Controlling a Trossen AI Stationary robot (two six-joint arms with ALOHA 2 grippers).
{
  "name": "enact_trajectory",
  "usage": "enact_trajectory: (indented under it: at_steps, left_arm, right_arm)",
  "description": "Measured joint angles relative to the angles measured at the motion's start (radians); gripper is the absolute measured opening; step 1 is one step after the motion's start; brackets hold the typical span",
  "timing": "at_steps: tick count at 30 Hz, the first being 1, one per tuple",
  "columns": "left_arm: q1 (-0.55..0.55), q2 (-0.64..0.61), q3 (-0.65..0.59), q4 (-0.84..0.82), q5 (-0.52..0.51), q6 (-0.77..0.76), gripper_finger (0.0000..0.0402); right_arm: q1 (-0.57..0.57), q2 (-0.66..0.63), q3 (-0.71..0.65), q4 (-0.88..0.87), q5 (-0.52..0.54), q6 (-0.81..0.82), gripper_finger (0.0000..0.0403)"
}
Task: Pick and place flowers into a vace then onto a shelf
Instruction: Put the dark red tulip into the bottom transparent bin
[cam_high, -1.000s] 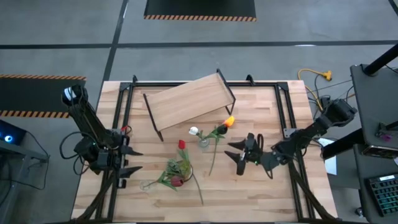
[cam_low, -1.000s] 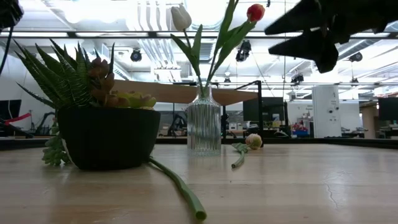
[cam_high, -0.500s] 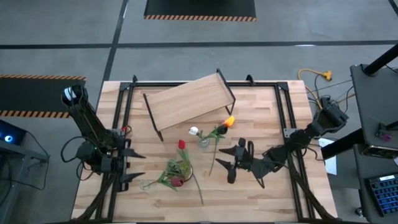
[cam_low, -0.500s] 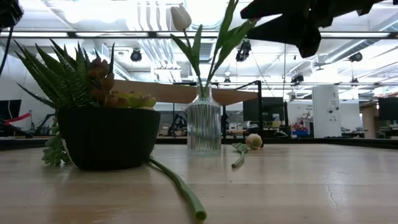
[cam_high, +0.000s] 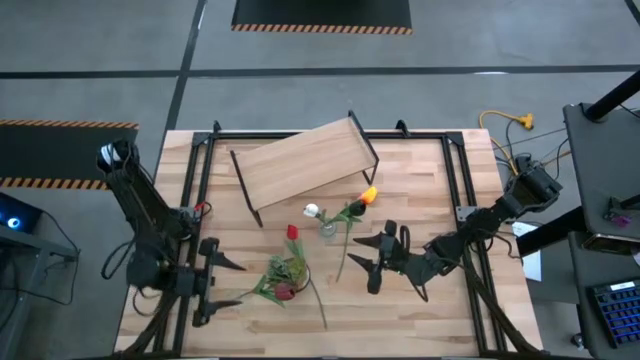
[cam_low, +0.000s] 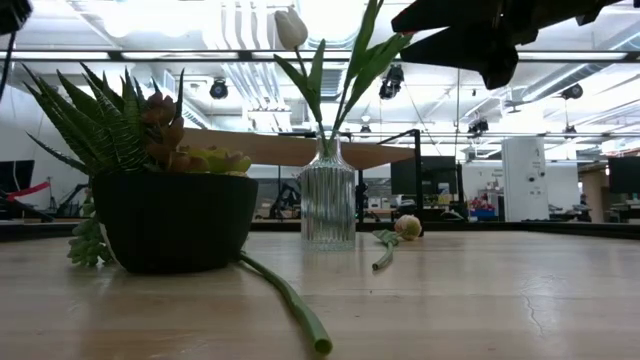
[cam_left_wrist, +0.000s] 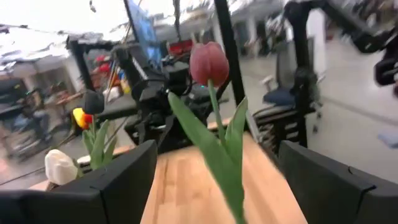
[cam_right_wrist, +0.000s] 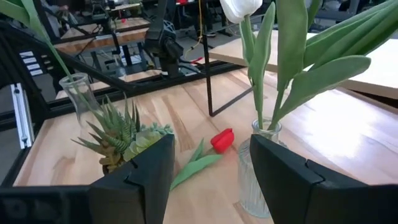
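Note:
A ribbed glass vase (cam_high: 328, 229) stands mid-table holding a white tulip (cam_low: 291, 28) and an orange-yellow one (cam_high: 368, 196). A red tulip (cam_high: 292, 232) lies on the table, its stem (cam_low: 290, 300) running past the black pot. A small clear vase (cam_right_wrist: 78, 93) near the left holds a dark red tulip (cam_left_wrist: 208, 62). My left gripper (cam_high: 238, 283) is open and level; that tulip stands just beyond its fingers. My right gripper (cam_high: 358, 255) is open, raised beside the ribbed vase's flowers. The shelf (cam_high: 305, 165) stands at the far middle.
A black pot with a spiky green plant (cam_high: 290, 272) stands between the two vases. A pale-headed flower (cam_low: 407, 226) lies on the table behind the ribbed vase. A black frame (cam_high: 455, 180) runs around the tabletop.
My left gripper has moved toward the near edge and to the right, toward the small vase, and has opened wider. My right gripper has moved left toward the ribbed vase and rolled, and in the low view it now hides the tulip head above that vase.

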Motion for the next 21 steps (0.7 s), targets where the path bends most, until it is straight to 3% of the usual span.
enact_trajectory:
  at_steps: [5,10,14,21]
  left_arm:
    - [0.003,0.055,0.189,-0.403,-0.118,-0.193,0.032]
    - [0.009,0.106,0.317,-0.705,-0.123,-0.454,0.032]
    - [0.009,0.146,0.373,-0.797,-0.123,-0.574,0.032]
    - [0.02,0.192,0.396,-0.803,-0.119,-0.663,0.032]
  right_arm:
    - [0.0,0.0,-0.002,0.0,0.002,-0.004,0.0201]
    - [0.0,0.0,-0.002,0.0,0.001,-0.009,0.0201]
    - [0.0,0.0,-0.002,0.0,0.001,-0.015,0.0201]
    - [0.0,0.0,-0.002,0.0,0.001,-0.015,0.0201]
